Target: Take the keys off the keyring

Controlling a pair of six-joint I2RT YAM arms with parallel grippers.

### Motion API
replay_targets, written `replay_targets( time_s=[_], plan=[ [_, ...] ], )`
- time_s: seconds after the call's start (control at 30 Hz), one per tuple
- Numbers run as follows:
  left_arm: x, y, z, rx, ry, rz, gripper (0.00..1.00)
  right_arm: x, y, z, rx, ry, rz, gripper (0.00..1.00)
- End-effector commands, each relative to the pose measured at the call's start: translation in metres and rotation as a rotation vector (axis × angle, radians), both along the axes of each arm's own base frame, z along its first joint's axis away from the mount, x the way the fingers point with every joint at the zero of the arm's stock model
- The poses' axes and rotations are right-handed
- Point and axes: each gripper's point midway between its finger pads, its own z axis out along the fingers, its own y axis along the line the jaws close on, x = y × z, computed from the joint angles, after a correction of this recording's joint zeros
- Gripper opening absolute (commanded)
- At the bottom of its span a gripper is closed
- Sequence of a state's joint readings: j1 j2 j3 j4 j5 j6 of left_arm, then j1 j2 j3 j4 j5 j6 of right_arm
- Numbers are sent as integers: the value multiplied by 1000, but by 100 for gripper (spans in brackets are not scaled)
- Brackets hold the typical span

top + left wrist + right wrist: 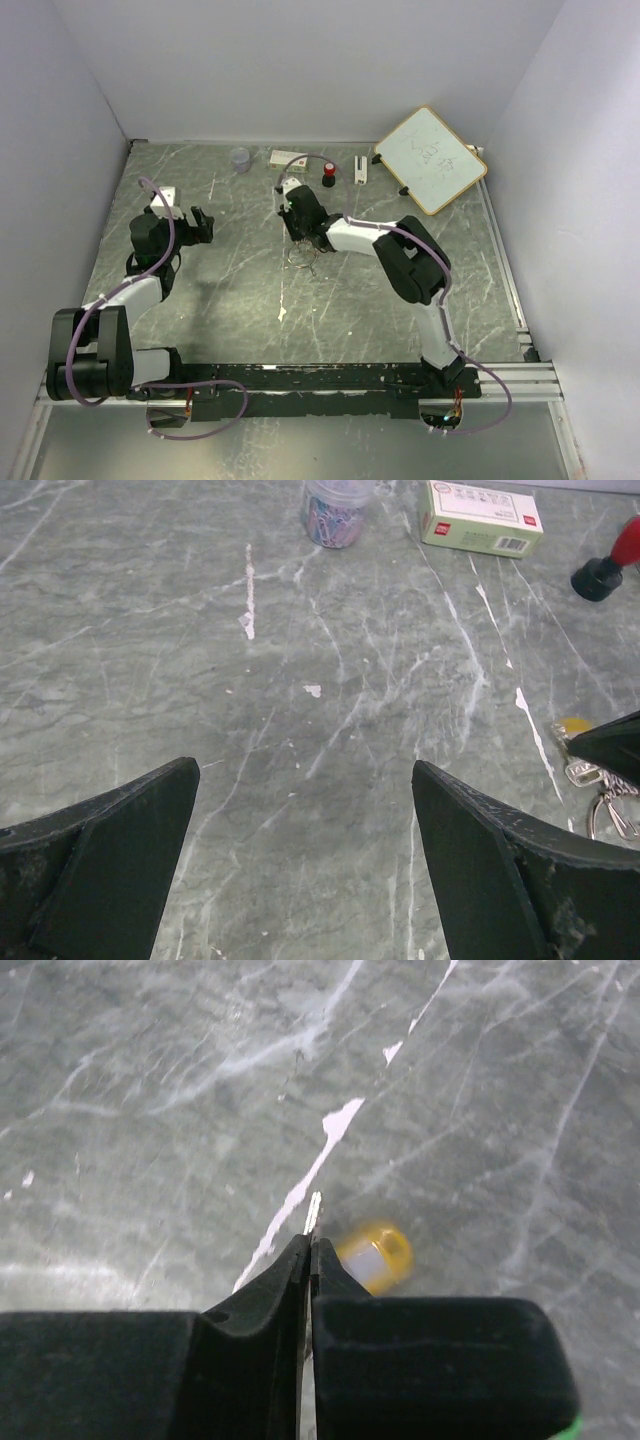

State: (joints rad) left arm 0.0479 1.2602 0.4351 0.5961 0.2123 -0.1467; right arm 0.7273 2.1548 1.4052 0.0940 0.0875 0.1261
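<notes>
Keys (580, 772) I can count come to two: a yellow-headed key (375, 1255), blurred in my right wrist view, and a silvery one beside it. Any more in the bunch are too small to tell. One keyring (612, 818), a thin wire loop, lies on the table (250, 310) near the middle, just under my right gripper (310, 1260).

At the far edge stand one jar (335, 510) of coloured clips, one small box (480, 518), one red-and-black knob (610, 565) and one whiteboard (430, 158) propped in the far right corner. All four are well apart from the bunch.

White walls close the table on the left, far and right sides. A wide stretch of bare marbled surface lies between the bunch and the near rail, and another between my two grippers.

My left gripper (305, 810) hangs over bare table to the left of the bunch, fingers (110, 860) spread wide, holding and touching nothing. My right gripper is pressed together, pinching a metal sliver (314, 1212) that pokes out past the tips. I cannot tell whether that sliver is a key blade seen edge-on or the ring's wire. The yellow head sits just beside the tips, close to the table.
</notes>
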Motion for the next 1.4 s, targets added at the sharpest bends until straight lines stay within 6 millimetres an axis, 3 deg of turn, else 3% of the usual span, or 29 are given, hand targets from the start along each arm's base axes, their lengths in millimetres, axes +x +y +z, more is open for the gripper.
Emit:
replay_targets(
  time_s=[0.0,0.13,0.5,0.63,0.9,0.97,1.17,1.37],
  plan=[
    [8,-19,15,-1,-43,-112,100,-15,-13,33,-24,-36,-25,0],
    [6,-38,18,-11,-60,-235,100,-16,-13,77,31,-125,-46,0],
    [3,-81,23,-72,-77,-518,100,-21,-13,160,135,-286,-79,0],
    [1,-107,28,-59,-71,-608,100,-24,-14,193,158,-353,-83,0],
    [-18,-171,68,-58,-183,-813,100,-36,-25,258,226,-476,-119,0],
    [-24,-181,76,-64,-227,-854,100,-41,-28,271,264,-484,-128,0],
    [-33,-201,74,-63,-260,-926,100,-59,-32,303,354,-499,-106,0],
    [-42,-214,92,-97,-343,-986,100,-72,-41,314,382,-506,-99,0]
  ],
)
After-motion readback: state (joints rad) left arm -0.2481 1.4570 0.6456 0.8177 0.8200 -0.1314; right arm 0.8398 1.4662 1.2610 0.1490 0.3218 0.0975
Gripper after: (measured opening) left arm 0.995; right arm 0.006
